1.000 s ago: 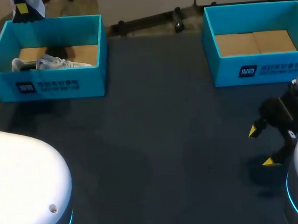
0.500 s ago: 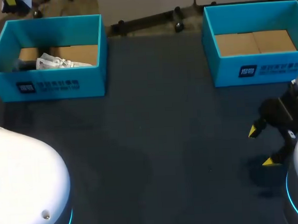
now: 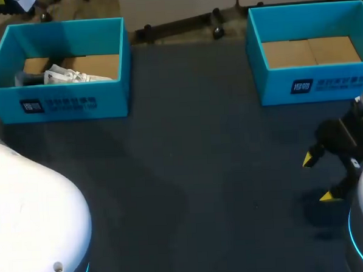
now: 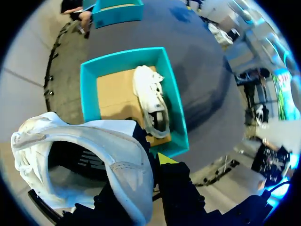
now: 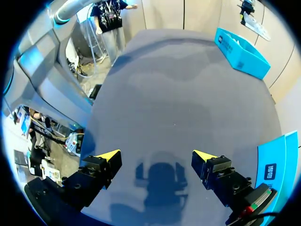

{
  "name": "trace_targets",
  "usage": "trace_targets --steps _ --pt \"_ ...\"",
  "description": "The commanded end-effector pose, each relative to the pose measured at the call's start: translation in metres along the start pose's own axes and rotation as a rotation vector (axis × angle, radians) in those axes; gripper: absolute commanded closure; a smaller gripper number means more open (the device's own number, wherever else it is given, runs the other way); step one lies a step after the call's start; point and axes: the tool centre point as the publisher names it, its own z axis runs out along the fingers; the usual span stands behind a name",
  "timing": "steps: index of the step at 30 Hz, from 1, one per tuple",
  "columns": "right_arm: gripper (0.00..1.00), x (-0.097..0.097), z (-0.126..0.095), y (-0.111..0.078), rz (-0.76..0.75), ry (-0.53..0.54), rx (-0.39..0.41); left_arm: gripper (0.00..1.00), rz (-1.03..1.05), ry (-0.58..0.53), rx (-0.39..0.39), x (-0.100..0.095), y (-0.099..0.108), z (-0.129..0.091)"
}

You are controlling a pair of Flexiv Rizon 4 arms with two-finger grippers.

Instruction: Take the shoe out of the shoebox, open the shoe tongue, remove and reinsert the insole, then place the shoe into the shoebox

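Grips the white shoe [image 4: 84,155] by its heel rim in the closed left claw [image 4: 151,162], high above the left shoebox [image 4: 87,94] (a second shoe [image 4: 150,101] lies inside), toe pointing off to the claw's side, well apart from the open right claw [image 5: 156,155] hovering over the surface [image 5: 188,84].

1. The open teal cardboard shoebox on the left [image 3: 64,102] and its teal twin on the right [image 3: 313,86] had tan floors and black print.
2. The laced white sneaker [image 3: 69,75] showed grey touches.
3. The second white sneaker [image 4: 94,155] was dark inside.
4. The plain table cover [image 3: 201,171] was slate blue.
5. The right gripper [image 3: 317,177] was black, yellow-tipped.
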Motion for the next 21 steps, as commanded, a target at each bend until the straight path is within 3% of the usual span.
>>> trace_targets --steps 1,3,16,19,21 --pt "0.00 0.0003 0.0008 0.0001 0.000 0.000 0.003 1.00 0.540 -0.075 -0.265 0.0258 -0.0058 0.0012" --pt "0.00 0.0003 0.0008 0.0001 0.000 0.000 0.003 1.00 0.652 -0.011 -0.344 0.0323 -0.0002 0.0017" --pt "0.00 0.0003 0.0008 0.0001 0.000 0.000 0.003 1.00 0.652 -0.011 -0.344 0.0323 -0.0002 0.0017" --pt "0.00 0.0003 0.0008 0.0001 0.000 0.000 0.003 1.00 0.840 -0.078 -0.299 0.0282 -0.0035 0.0028" --pt "0.00 0.0003 0.0008 0.0001 0.000 0.000 0.003 1.00 0.940 -0.121 -0.321 0.0227 -0.0012 0.0063"
